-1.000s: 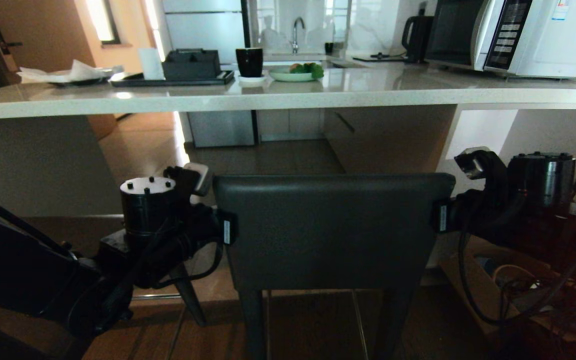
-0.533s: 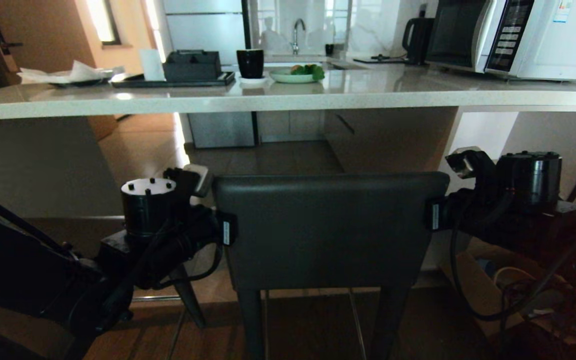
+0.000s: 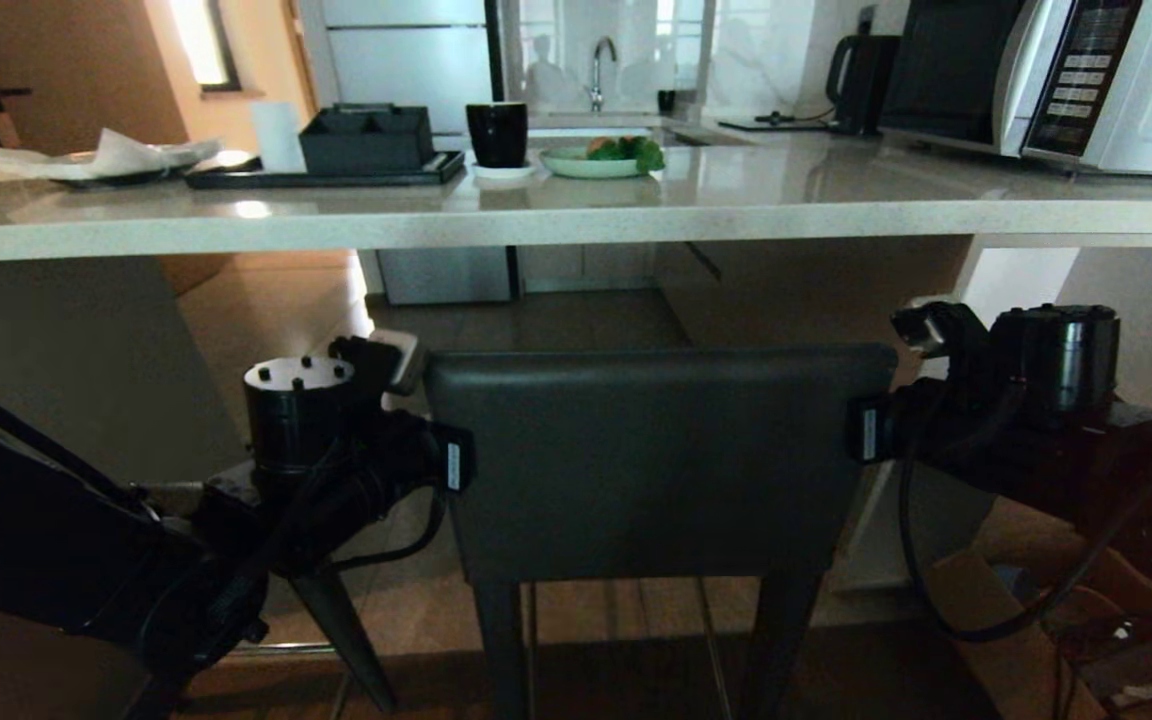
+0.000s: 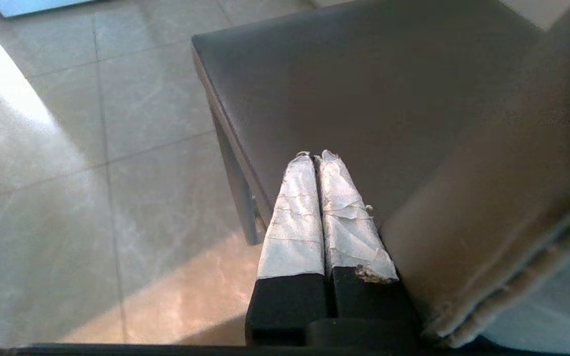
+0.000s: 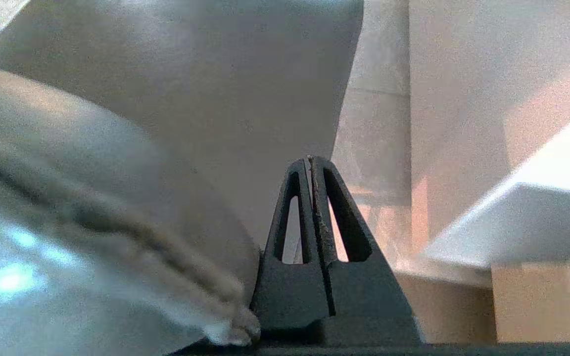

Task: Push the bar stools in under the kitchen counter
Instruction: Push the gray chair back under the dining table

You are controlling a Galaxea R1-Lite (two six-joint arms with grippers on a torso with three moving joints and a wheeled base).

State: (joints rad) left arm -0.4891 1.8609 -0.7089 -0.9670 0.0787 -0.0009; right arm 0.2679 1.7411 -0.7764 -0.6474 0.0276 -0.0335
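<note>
one stool (image 3: 656, 460) stands square before the robot, its backrest facing the head camera, long axis running left to right. the tabletop (image 3: 576, 215) lies beyond it and above the backrest's top edge; in the head view the open bay under the slab shows straight behind the stool. the stool is not yet judged to be under it (how much of the seat is already beneath the slab cannot be told).

left gripper (image 4: 318, 157): jaws closed tight together, nothing held, lying along the left edge of the backrest, tips out over the seat. right gripper (image 5: 310, 159): jaws closed, nothing held, set along the right edge of the backrest. whether either presses on the leather cannot be told.

key relation: the backrest sits between the two grippers, each arm about equally near its own side, and the tabletop lies straight ahead. judgement: the push should run forward, across the backrest's long axis, evenly on both sides, or the stool may swivel.

a second stool's leg (image 3: 341, 630) shows at the lower left.
</note>
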